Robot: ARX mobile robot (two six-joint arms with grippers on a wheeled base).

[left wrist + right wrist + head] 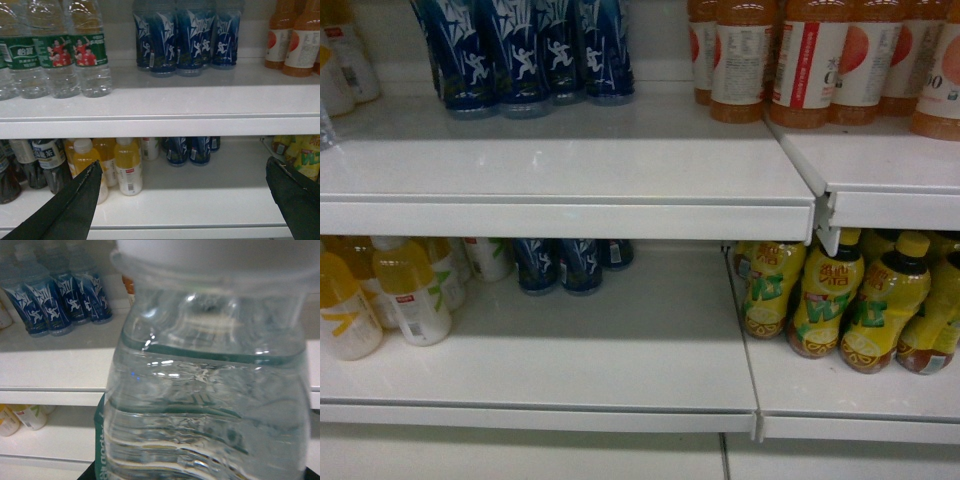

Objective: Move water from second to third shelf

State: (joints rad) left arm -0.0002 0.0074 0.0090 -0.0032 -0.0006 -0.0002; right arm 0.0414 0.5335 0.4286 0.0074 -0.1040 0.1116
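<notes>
Across the white shelving (pixel 570 190), two shelves show in the head view: blue bottles (pixel 525 55) and orange drinks (pixel 810 60) on the upper one, yellow drinks (pixel 840 300) and pale juice bottles (pixel 410 290) below. Left wrist view shows green-label water bottles (pixel 60 50) standing on the upper shelf, left of the blue ones. Right wrist view is filled by one water bottle (pixel 205 405), very close to the camera and in front of the shelves, apparently held by the right gripper, though only bits of its fingers are visible, so grip can't be confirmed. Left gripper (pixel 182 200) is spread wide, empty. Judged: bottle picked, placing on the target shelf not yet done.
</notes>
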